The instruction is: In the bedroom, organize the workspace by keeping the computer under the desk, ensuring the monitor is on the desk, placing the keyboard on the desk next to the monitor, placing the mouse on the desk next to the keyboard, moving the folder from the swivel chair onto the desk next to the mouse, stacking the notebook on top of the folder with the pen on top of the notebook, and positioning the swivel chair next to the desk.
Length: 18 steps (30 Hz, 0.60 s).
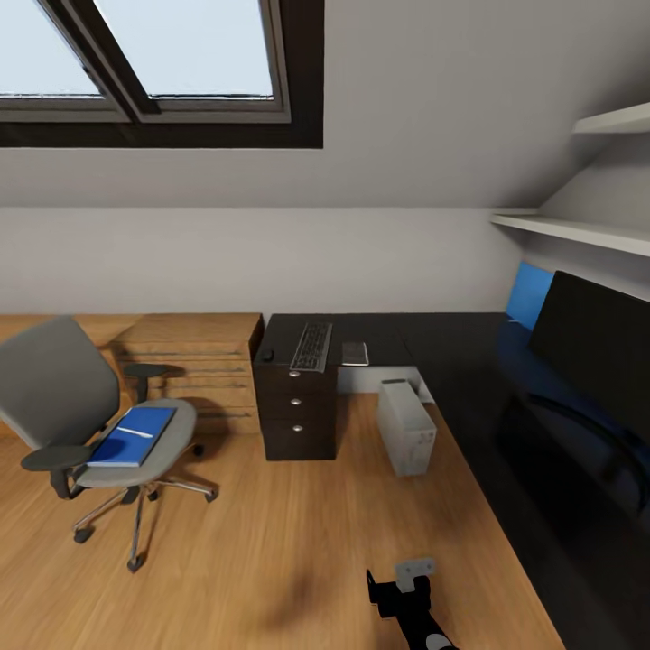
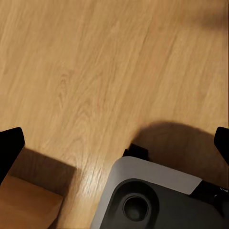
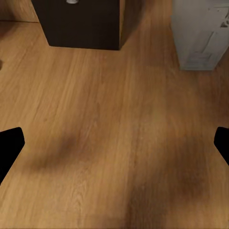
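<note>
Flat bright blue folder [image 1: 133,436] lying on the seat of the grey upholstered swivel chair [image 1: 56,386] with black armrests and chrome star base, a thin whitish pen [image 1: 135,431] resting across the top of it. Chair standing on the wooden plank floor [image 1: 253,551], left of the long black L-shaped table [image 1: 433,348] and apart from it, just in front of a low light wooden dresser [image 1: 194,357]. On the table's far wing, above the drawer unit with three silver knobs [image 1: 295,403]: slim black keyboard [image 1: 311,347] with pale key lettering, too small to read, and just to its right a small thin grey notebook [image 1: 355,353]. Light grey boxy computer tower [image 1: 405,426] on the floor beneath the inner corner of the table, beside the drawers; seen too in the right wrist view [image 3: 200,33], no readable label on its panel. Wide black monitor [image 1: 591,352] upright on the table's right wing, before the blue back panel [image 1: 529,293]. White wall shelves [image 1: 578,230] above; skylight [image 1: 153,54] in the sloped ceiling. No brand or writing legible anywhere.

Left claw [image 2: 114,143] spread open over bare floor, dark fingertips [image 2: 9,148] at both edges of its wrist view, the robot's grey base [image 2: 152,200] below. Right claw [image 3: 114,143] likewise open, holding nothing, fingertips [image 3: 8,148] wide apart above the planks.
</note>
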Motion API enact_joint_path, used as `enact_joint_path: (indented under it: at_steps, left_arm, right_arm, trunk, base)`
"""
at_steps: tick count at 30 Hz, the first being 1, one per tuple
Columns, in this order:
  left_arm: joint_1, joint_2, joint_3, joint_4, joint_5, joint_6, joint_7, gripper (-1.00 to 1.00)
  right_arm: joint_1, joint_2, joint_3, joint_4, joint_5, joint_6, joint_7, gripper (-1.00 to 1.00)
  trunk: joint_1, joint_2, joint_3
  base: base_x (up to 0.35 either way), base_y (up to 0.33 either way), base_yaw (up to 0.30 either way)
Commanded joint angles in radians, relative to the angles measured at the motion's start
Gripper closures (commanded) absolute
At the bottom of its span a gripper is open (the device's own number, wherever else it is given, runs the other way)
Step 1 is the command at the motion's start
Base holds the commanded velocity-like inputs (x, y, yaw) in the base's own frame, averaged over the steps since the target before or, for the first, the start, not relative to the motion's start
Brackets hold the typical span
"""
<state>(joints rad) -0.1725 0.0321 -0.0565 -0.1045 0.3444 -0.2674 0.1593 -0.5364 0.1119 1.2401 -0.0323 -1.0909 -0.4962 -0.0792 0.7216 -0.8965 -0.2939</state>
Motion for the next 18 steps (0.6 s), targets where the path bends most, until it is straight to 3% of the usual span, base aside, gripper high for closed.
enact_joint_path:
  at_steps: [1, 18]
  left_arm:
    - [-0.001, 0.000, -0.006, 0.000, 0.005, -0.003, 0.003, -1.00]
    - [0.000, 0.000, -0.006, 0.000, 0.004, -0.003, 0.003, -1.00]
  right_arm:
    - [0.000, 0.000, 0.008, -0.001, -0.001, -0.001, -0.008, -1.00]
    - [0.001, 0.002, 0.009, -0.001, -0.001, -0.001, -0.008, -1.00]
  trunk:
    - [0.001, -0.001, -0.001]
    - [0.001, -0.001, -0.001]
  base:
    - [0.321, 0.011, 0.000]
    - [0.322, 0.011, 0.000]
